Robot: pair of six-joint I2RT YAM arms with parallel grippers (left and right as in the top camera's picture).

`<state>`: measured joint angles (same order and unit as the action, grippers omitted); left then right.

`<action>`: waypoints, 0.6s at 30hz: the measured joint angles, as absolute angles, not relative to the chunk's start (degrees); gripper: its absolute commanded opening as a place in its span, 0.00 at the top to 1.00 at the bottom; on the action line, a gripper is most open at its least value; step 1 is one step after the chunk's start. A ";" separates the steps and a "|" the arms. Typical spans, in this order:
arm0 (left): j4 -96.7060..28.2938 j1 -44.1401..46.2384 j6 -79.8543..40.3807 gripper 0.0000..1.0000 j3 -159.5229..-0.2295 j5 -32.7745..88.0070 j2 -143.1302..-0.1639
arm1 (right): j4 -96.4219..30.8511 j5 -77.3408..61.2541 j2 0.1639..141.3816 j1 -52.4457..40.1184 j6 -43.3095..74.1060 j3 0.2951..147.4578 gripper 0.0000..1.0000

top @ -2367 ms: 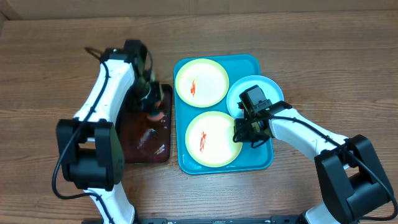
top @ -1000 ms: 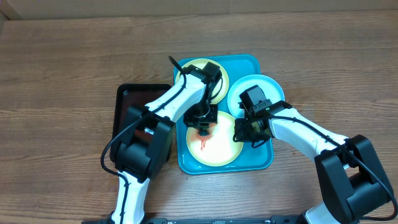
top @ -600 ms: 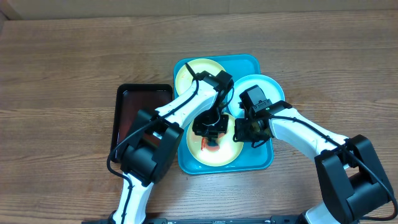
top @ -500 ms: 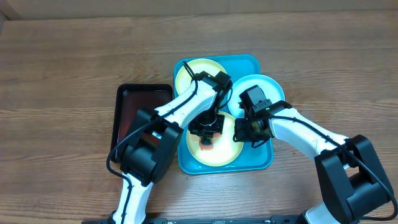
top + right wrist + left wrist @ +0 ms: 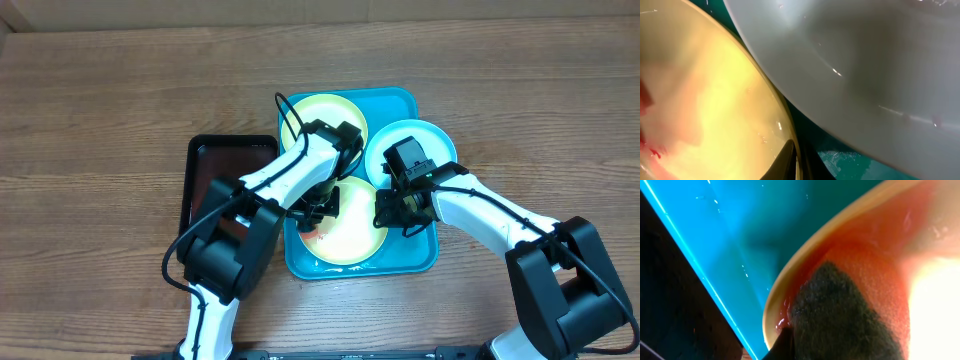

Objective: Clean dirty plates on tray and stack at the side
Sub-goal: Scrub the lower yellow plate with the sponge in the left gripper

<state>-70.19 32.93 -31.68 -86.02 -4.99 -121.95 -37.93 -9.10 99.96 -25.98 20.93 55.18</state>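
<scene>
The turquoise tray (image 5: 425, 255) holds three plates. The far yellow-green plate (image 5: 325, 108) is partly under my left arm. The white-bluish plate (image 5: 420, 142) sits at the tray's right and overlaps the near one. My left gripper (image 5: 318, 207) is shut on a dark scrubbing pad (image 5: 845, 315). It presses the pad on the left part of the near yellow-green plate (image 5: 355, 235), where red sauce is smeared (image 5: 875, 270). My right gripper (image 5: 390, 212) is shut on that plate's right rim (image 5: 790, 135), beside the white-bluish plate (image 5: 865, 65).
A smaller black tray (image 5: 192, 180) with a reddish-brown inside lies left of the turquoise tray; its edge shows in the left wrist view (image 5: 670, 305). Bare wooden table (image 5: 100, 100) surrounds both trays.
My left arm has swung from the black tray to the near plate with the pad and rubbed toward its left side. The red streak is smeared out. The right arm has not moved.
</scene>
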 measured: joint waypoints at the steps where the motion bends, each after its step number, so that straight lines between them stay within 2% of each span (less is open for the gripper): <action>1: -69.97 32.51 -31.33 0.96 -86.02 -4.05 -121.95 | -37.95 -9.15 99.96 -25.98 20.95 55.18 0.94; 9: -67.55 28.53 -20.69 0.96 -85.95 10.83 -122.15 | -38.17 -8.64 99.96 -25.96 21.02 55.18 0.94; 18: -67.16 36.25 -11.84 0.96 -85.95 19.16 -123.04 | -38.41 -8.34 99.96 -25.91 20.97 55.22 0.94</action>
<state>-67.16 36.25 -11.84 -85.95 19.16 -123.04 -38.41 -8.34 99.96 -25.91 20.97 55.22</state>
